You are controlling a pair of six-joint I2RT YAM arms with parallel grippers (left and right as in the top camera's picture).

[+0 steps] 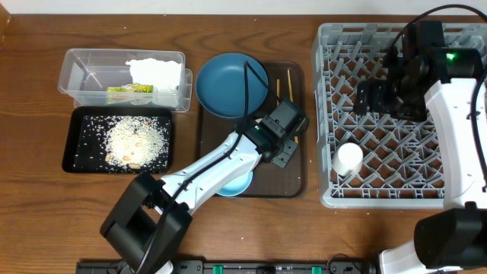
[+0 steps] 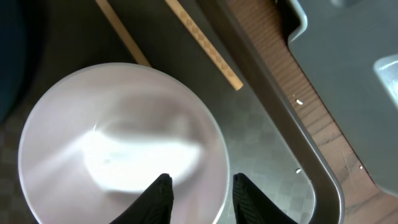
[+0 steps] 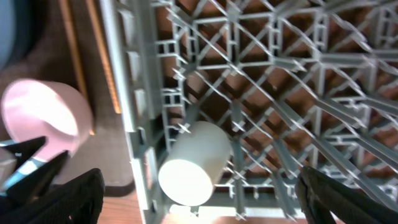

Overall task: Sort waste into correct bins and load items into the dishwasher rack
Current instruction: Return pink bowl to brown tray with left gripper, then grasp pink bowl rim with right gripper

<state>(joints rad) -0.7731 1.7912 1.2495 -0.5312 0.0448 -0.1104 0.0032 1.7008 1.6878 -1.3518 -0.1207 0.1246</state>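
Since the dishwasher rack (image 1: 326, 91) has plenty of room, next load off the brown serving tray (image 2: 267, 155) looks like the cream bowl (image 2: 118, 143): probably rigid, light, slick, chippable, so pinch the rim wall. Left hand (image 2: 200, 190) released, straddling that rim, nothing clamped. Right hand (image 3: 199, 193) spread wide, empty, over the rack. White cup (image 3: 193, 163) stands upside down in the rack; chopsticks (image 2: 202, 45) beside the bowl

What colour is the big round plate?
The plate is dark blue; the overhead view shows it best.
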